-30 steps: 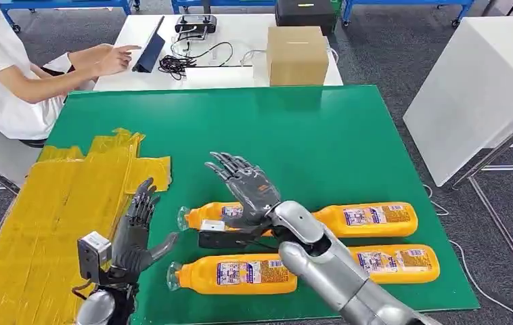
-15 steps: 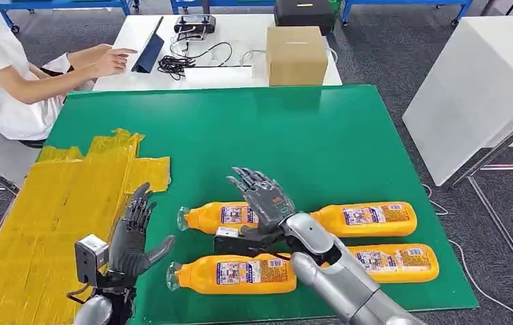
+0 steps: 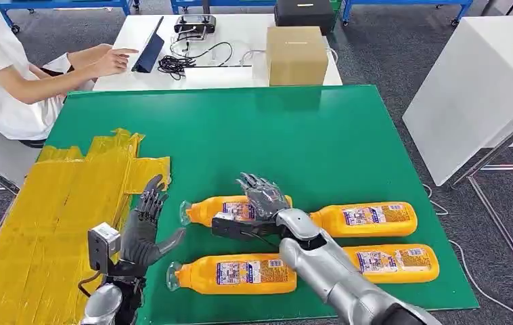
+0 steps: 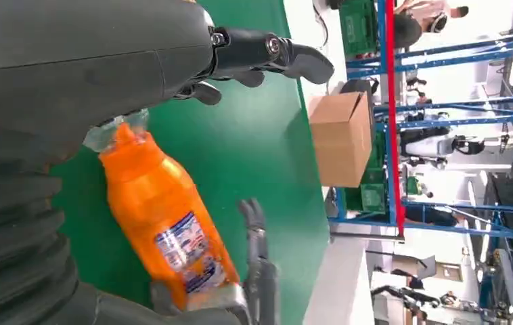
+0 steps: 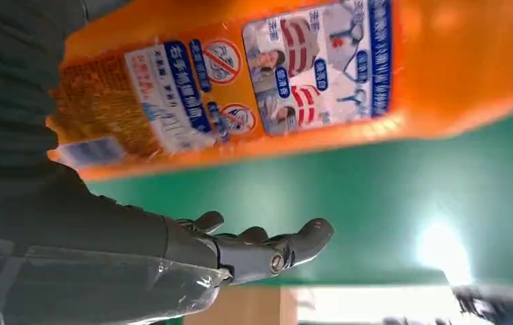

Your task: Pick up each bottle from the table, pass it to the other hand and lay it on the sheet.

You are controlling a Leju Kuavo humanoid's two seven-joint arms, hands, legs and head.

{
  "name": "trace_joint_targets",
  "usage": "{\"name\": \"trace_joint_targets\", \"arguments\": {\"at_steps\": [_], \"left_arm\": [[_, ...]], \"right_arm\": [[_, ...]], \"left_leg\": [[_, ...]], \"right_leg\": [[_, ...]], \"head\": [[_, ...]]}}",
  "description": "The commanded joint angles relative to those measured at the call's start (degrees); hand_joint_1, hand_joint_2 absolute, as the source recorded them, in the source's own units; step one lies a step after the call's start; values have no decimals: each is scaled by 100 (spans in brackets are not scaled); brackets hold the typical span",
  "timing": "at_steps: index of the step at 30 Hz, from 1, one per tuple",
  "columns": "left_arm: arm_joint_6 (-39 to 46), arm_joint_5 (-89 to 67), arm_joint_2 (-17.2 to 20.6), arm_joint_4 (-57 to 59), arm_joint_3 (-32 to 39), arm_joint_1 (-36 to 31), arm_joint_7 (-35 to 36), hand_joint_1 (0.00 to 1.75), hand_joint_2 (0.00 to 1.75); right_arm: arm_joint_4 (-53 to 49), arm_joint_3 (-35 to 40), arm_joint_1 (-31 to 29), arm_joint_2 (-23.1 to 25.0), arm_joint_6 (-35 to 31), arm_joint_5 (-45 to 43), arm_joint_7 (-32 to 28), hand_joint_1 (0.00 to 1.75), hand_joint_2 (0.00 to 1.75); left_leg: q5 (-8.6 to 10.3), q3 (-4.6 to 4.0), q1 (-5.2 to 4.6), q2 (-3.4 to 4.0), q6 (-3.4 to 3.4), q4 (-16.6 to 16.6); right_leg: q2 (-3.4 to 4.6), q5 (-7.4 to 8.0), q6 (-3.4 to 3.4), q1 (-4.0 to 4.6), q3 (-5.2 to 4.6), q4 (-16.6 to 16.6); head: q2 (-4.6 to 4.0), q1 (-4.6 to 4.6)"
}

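Right robot hand (image 3: 262, 198) touches the far-left bottle (image 3: 230, 210) lying on the green table (image 3: 321, 135), fingers spread, holding nothing. Left robot hand (image 3: 144, 230) waits open beside the yellow sheet (image 3: 51, 203). These look full of orange liquid, so I reckon they're heavy and slick. I'd grab mid-body at the label.

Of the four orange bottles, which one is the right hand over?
The far-left bottle, cap pointing at the yellow sheet. The right hand is spread over its body; the other three bottles lie uncovered.
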Motion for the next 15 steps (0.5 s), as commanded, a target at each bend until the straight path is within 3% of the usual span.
{"name": "trace_joint_targets", "arguments": {"at_steps": [1,15], "left_arm": [[-25,62,48,691,-205,-452,28,0,175],[-25,62,48,691,-205,-452,28,0,175]], "right_arm": [[1834,-208,-669,228,189,-35,71,0,175],[1834,-208,-669,228,189,-35,71,0,175]], "left_leg": [[6,2,18,2,-18,-2],[4,7,3,-4,-3,-2]], "right_leg": [[-3,10,-7,17,10,-14],[-5,2,0,2,9,-4]], "head": [[0,-2],[0,-2]]}}
